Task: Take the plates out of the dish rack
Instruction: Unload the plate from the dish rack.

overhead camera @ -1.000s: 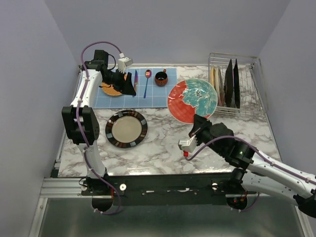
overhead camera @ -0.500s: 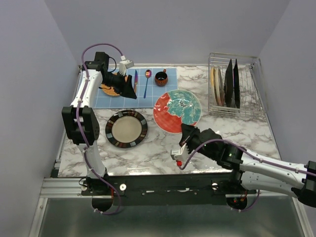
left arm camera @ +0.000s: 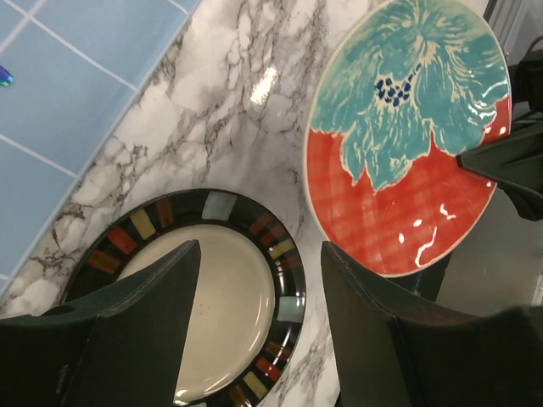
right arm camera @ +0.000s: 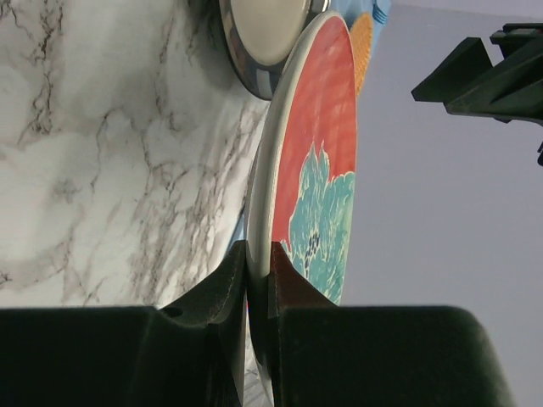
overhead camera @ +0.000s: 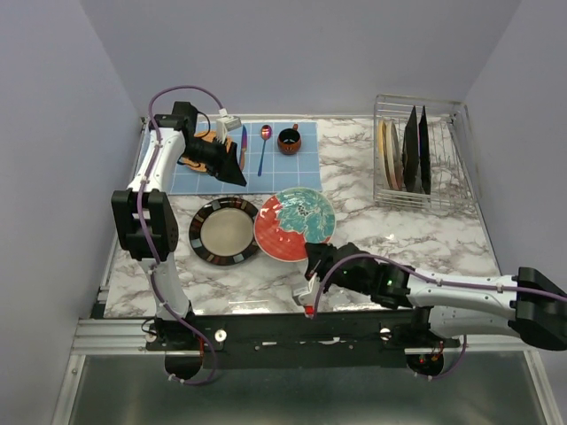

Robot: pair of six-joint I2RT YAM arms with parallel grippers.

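Observation:
My right gripper [overhead camera: 319,258] is shut on the near rim of the round red plate with teal centre [overhead camera: 294,224]. It holds the plate tilted over the table's front middle, and the plate's left edge is over the rim of the black-rimmed beige plate [overhead camera: 227,231]. In the right wrist view the fingers [right arm camera: 259,254] pinch the plate's edge [right arm camera: 310,144]. The dish rack [overhead camera: 425,202] at the back right holds cream plates [overhead camera: 388,152] and dark plates [overhead camera: 416,149] upright. My left gripper [overhead camera: 232,164] is open and empty above the blue mat. Its wrist view [left arm camera: 260,246] looks down on both plates.
A blue tiled mat [overhead camera: 275,173] lies at the back left. On it are an orange woven disc [overhead camera: 202,161], a knife [overhead camera: 244,142], a spoon [overhead camera: 264,146] and a dark cup [overhead camera: 289,140]. Purple walls close in the table's sides and back.
My right arm has carried the red plate left and toward the front, from beside the rack to next to the black-rimmed plate. The left gripper has barely moved.

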